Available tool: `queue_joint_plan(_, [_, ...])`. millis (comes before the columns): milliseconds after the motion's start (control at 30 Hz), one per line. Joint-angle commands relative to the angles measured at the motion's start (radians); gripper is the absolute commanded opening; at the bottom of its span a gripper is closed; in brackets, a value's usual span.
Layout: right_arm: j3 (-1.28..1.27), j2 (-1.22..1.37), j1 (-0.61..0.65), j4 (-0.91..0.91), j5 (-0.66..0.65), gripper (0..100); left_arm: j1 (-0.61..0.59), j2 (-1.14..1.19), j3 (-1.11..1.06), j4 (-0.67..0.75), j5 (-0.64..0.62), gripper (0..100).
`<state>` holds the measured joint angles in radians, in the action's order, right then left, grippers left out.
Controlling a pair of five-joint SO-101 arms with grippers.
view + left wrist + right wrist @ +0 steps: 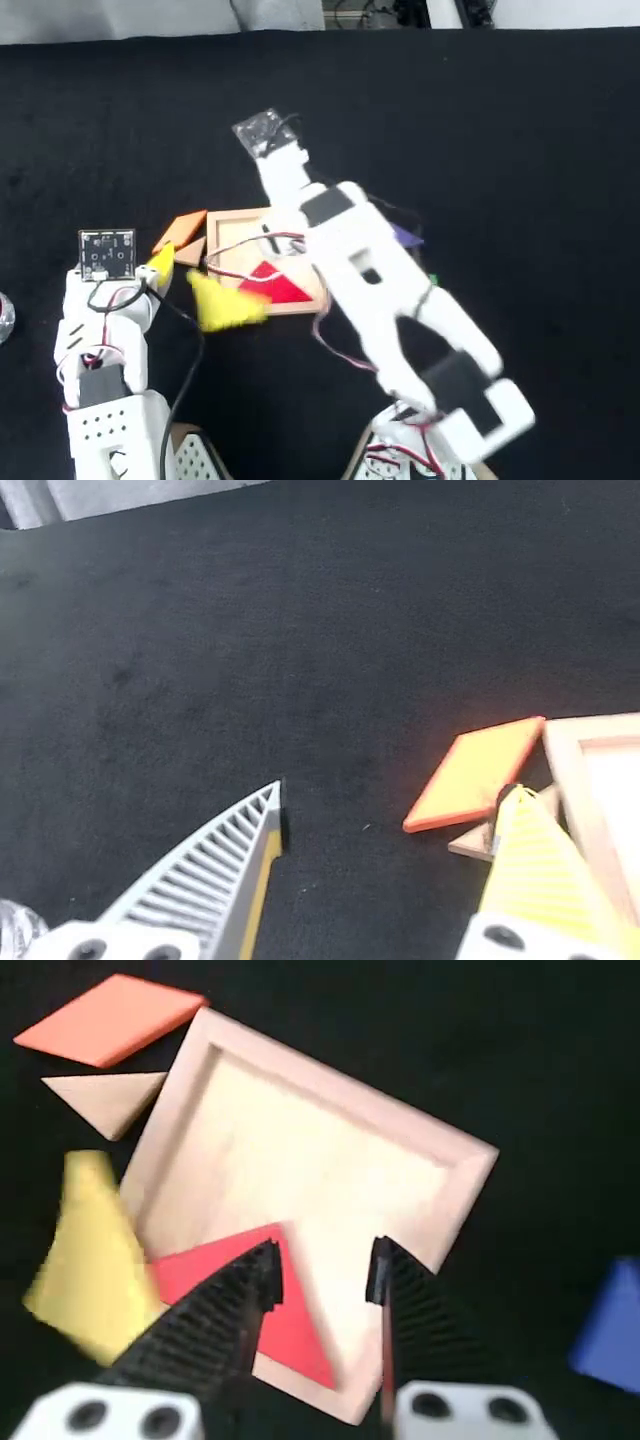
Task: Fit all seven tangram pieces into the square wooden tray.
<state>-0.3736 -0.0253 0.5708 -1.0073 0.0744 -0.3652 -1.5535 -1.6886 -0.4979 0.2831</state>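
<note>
Risk: square wooden tray point(350, 1098) lies loose on black cloth point(500, 120). A piece shoved vs. its rim could skate it away.

Right gripper point(325, 1252), fingers apart & empty, hangs over tray interior. It may knock red triangle point(300, 1340), in a tray corner, askew.

Tray: pale, raised rim, bare but for the red triangle.

Yellow piece point(225, 300), blurred, at tray edge nr the red.

Orange parallelogram point(475, 775) & small tan triangle point(100, 1100) just outside another tray corner. Left gripper point(395, 792) is there, spread, empty.

Blue piece point(610, 1325) off tray.

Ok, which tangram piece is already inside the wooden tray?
The red triangle: it lies inside the tray, while the orange piece and tan triangle lie outside it.
</note>
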Motion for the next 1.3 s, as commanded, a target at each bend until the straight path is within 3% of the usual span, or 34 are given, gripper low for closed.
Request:
queue_joint_plan(0, [0.102, 0.062, 0.018, 0.014, 0.031, 13.8, -0.016, -0.011, -0.019, -0.003, -0.014, 33])
queue_joint_plan(200, [0.153, 0.007, -0.069, -0.066, -0.029, 13.7, -0.013, -0.011, -0.019, -0.003, -0.014, 33])
queue_joint_plan(400, [0.076, -0.196, -0.075, -0.135, -0.086, 13.7, -0.013, -0.011, -0.019, -0.003, -0.014, 33])
queue_joint_plan(633, [-0.159, -0.375, -0.075, -0.032, -0.192, 13.7, 0.008, -0.003, -0.019, -0.009, -0.005, 33])
queue_joint_plan(867, [-0.407, -0.412, -0.107, 0.184, -0.186, 13.7, 0.099, -0.012, 0.05, -0.221, 0.276, 33])
queue_joint_plan(1133, [-0.473, -0.412, -0.241, 0.318, -0.184, 13.7, 0.189, -0.005, 0.377, -0.595, 0.712, 33])
queue_joint_plan(1267, [-0.47, -0.412, -0.259, 0.319, -0.187, 13.7, 0.225, -0.002, 0.464, -0.727, 0.735, 33])
